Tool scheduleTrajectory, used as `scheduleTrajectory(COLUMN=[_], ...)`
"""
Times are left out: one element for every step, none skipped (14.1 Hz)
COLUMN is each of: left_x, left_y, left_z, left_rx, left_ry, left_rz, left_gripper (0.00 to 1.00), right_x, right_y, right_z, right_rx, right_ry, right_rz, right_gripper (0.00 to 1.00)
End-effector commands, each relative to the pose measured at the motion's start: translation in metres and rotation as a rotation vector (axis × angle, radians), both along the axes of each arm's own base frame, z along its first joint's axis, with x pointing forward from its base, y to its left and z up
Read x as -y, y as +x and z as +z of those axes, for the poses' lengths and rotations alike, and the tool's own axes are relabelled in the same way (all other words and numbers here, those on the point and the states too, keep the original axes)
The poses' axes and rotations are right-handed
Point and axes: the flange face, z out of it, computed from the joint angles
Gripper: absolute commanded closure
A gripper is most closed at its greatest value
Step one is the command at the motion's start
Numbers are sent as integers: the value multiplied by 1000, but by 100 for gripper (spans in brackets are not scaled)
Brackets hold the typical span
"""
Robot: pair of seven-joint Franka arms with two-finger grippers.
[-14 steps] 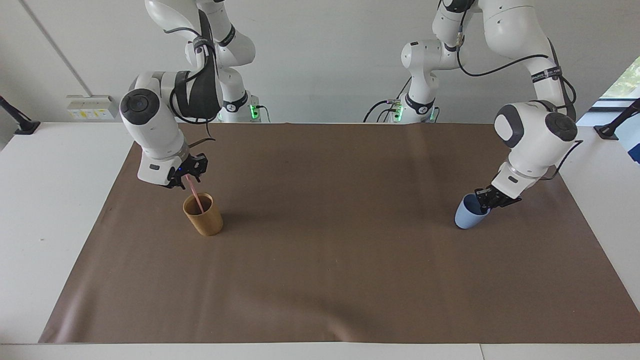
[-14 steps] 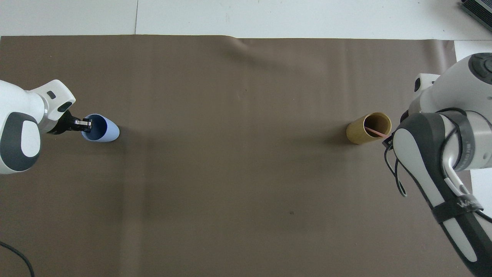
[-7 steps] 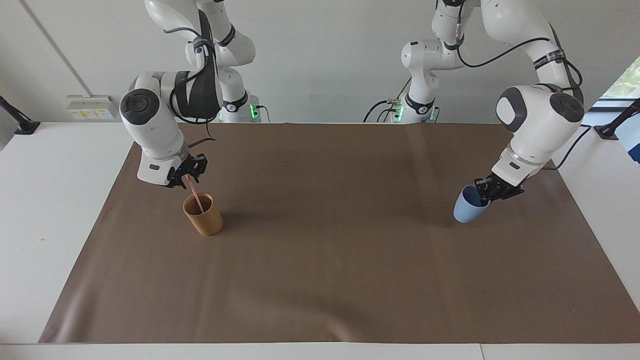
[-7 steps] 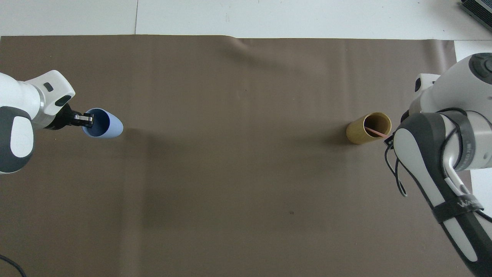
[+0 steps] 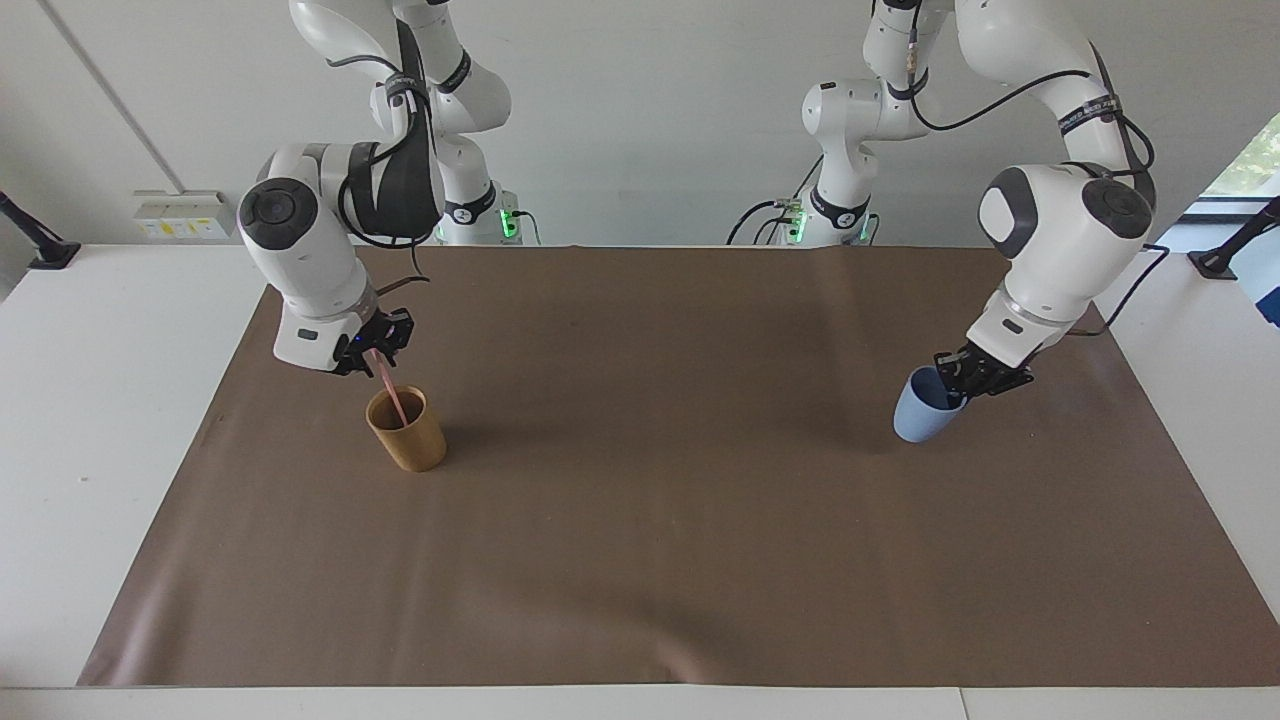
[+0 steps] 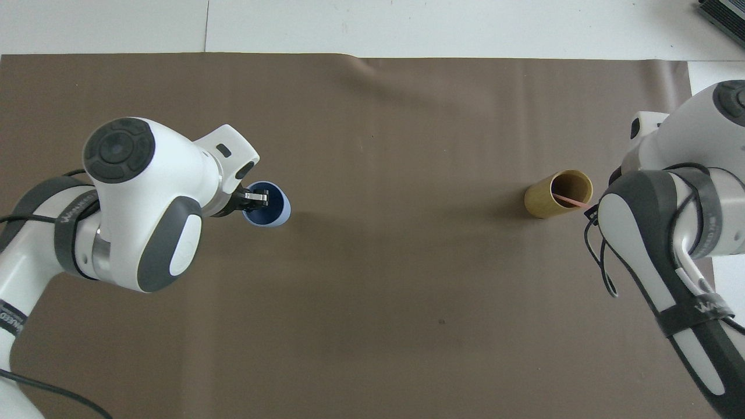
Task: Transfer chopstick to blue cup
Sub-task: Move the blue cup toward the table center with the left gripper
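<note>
Over the desk (image 5: 640,600), chopstick (image 5: 392,392) being clenched by right jaws in tan cup (image 5: 406,430); blue cup (image 5: 920,412) gripped, lifted by left jaws; transfer pending.

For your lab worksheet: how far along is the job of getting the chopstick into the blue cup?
Done: the left gripper is shut on the blue cup's rim and holds it tilted above the mat. In hand: the right gripper is closing on the chopstick, whose lower end stands in the tan cup. Left: pulling the chopstick out, bringing both together, dropping it in.
</note>
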Motion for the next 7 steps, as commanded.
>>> scheduleTrajectory(left_x=[61,86,112,128,141,149,155], left_y=[-33,-44,-55,-61,-68,-73,-76], left_z=[-9,-20,-31,-40,-44,-48,-53], left_rx=[-27,-31,-21,-16,-13,-14,-9], left_ry=[1,4,-1,-5,-6,-7,-10], left_rz=[50,49,46,61,64,61,57], left_gripper=[100,100,100,100,100,100,100], right_x=[4,4,4,4,3,4,4], right_y=[-3,-3,-2,-2,-2,0,1], right_z=[2,2,2,2,5,9,17], right_rx=[1,-1,1,-1,0,-4,-15], right_ry=[-16,-16,-15,-16,-16,-17,-19], right_rz=[31,31,32,32,33,31,26], right_gripper=[92,94,98,100,100,100,100])
